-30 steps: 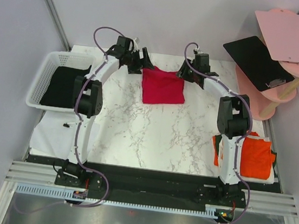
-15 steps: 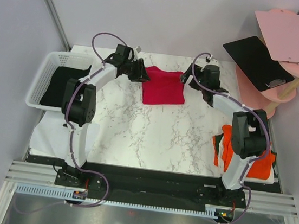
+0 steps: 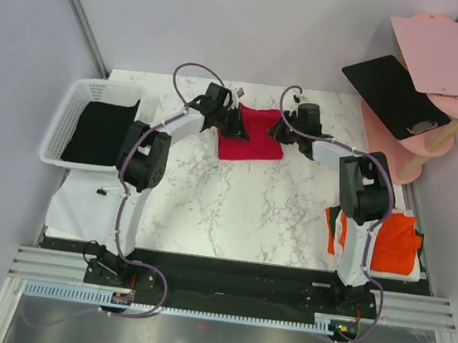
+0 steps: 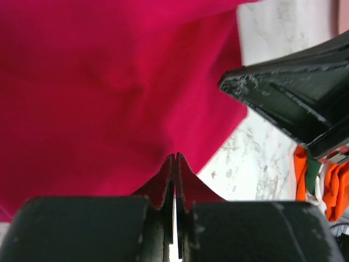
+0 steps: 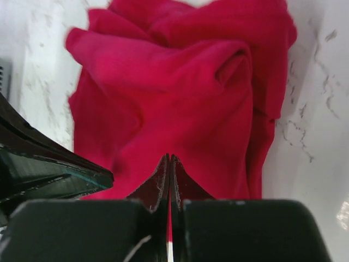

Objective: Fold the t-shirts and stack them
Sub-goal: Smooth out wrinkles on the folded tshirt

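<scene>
A crimson red t-shirt (image 3: 252,139), folded small, lies at the far middle of the marble table. My left gripper (image 3: 236,126) is over its middle, jaws shut with the tips above the cloth (image 4: 175,155). Opposite it, my right gripper (image 3: 277,131) is over the shirt's right middle part, its jaws likewise shut above the cloth (image 5: 169,156). The shirt's far part bunches in folds (image 5: 180,93). An orange-red t-shirt (image 3: 394,242) lies at the right near edge, partly behind the right arm. A black t-shirt (image 3: 96,130) lies in the basket.
A white mesh basket (image 3: 62,117) stands at the left table edge. A pink shelf stand (image 3: 444,56) with a flat black board (image 3: 389,91) rises at the back right. A white sheet (image 3: 82,212) lies front left. The two grippers are close together over the shirt.
Both grippers moved inward over the crimson shirt's middle and went from open to shut. The shirt's far edge is now bunched.
</scene>
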